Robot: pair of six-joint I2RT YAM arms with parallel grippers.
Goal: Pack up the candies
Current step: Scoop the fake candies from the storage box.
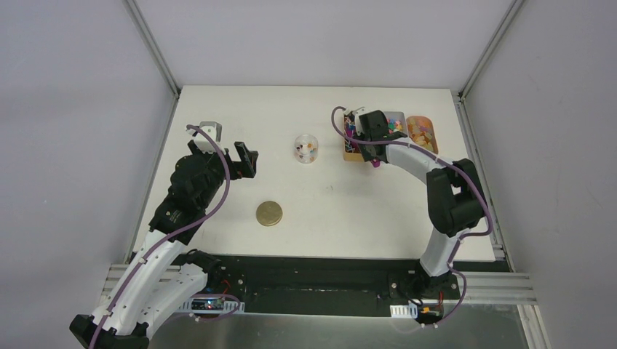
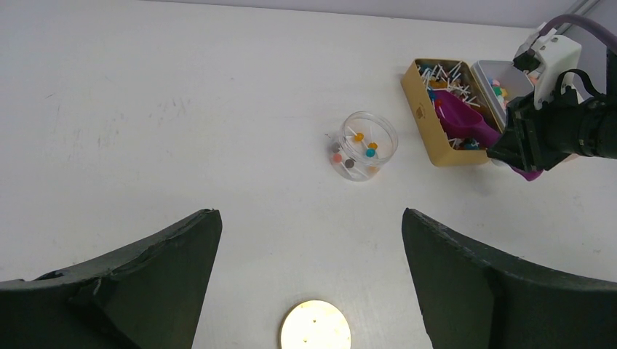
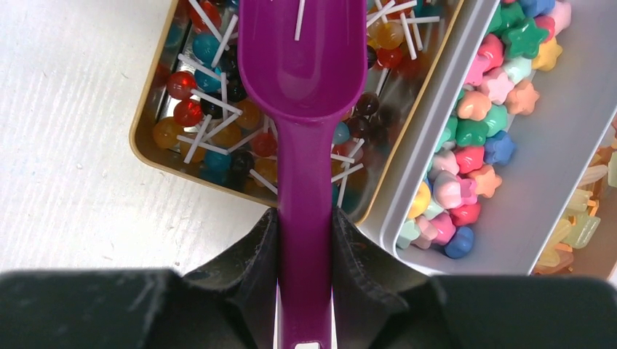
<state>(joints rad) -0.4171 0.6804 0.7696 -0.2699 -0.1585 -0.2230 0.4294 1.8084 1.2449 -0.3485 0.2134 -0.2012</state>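
My right gripper (image 3: 305,218) is shut on the handle of the magenta scoop (image 3: 302,65), whose bowl lies over the gold tin (image 3: 149,142) of small dark and bright lollipop candies (image 3: 207,98). Pastel star candies (image 3: 476,109) fill the grey tray (image 3: 538,218) beside it; amber candies (image 1: 422,131) lie in the orange tray. A clear cup (image 1: 306,148) with a few candies stands mid-table, also in the left wrist view (image 2: 360,144). My left gripper (image 2: 311,225) is open and empty, above the table left of the cup.
The round gold lid (image 1: 268,213) lies flat at mid-front, also in the left wrist view (image 2: 315,326) between my left fingers. The three candy trays sit side by side at the back right. White walls enclose the table.
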